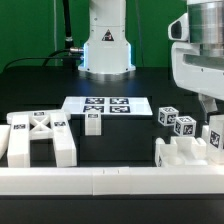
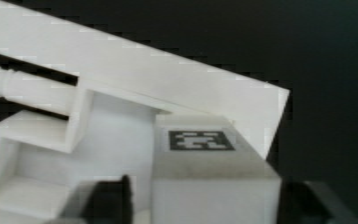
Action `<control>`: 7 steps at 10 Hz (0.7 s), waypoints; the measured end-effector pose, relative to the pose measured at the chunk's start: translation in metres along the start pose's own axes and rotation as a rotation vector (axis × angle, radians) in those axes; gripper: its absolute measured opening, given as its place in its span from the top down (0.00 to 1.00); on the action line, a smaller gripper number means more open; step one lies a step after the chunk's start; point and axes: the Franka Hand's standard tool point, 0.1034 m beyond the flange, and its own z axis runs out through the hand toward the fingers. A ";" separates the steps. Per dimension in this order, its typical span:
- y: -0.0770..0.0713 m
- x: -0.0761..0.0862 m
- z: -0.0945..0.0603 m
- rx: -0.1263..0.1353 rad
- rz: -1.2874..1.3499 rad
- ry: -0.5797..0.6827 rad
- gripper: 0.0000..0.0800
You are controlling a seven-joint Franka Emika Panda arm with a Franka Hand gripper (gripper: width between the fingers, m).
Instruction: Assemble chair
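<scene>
Nearest the camera runs the long plain white border rail (image 1: 100, 180), and just behind it, at the exterior view's right, sits the chunky white notched plastic block (image 1: 178, 158) with the white square-ended tagged plastic piece (image 1: 215, 138) right beside it. That's where the action is: the tool (image 2: 202, 205) hangs over the tagged piece, jaws spread wide on either side of it and holding nothing. The danger, by the look of it: the notched block crowds one side, so a finger coming down could land on it or nudge the piece askew. An off-centre pinch could tip the piece against the rail. At the exterior view's left lies the white X-ribbed plastic panel (image 1: 38, 135), flat on the black worktop (image 1: 40, 90). Further back stand two small white tagged plastic cubes (image 1: 176, 121) and a small white plastic block (image 1: 93, 123), then the marker board (image 1: 108, 104). So the chair is scattered parts, with no joint plain to see.
</scene>
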 end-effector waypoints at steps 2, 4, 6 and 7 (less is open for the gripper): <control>0.002 -0.001 -0.001 -0.029 -0.153 0.011 0.22; 0.001 -0.001 -0.001 -0.033 -0.385 0.021 0.20; 0.001 0.000 -0.001 -0.035 -0.540 0.018 0.19; 0.001 0.000 -0.001 -0.036 -0.617 0.017 0.19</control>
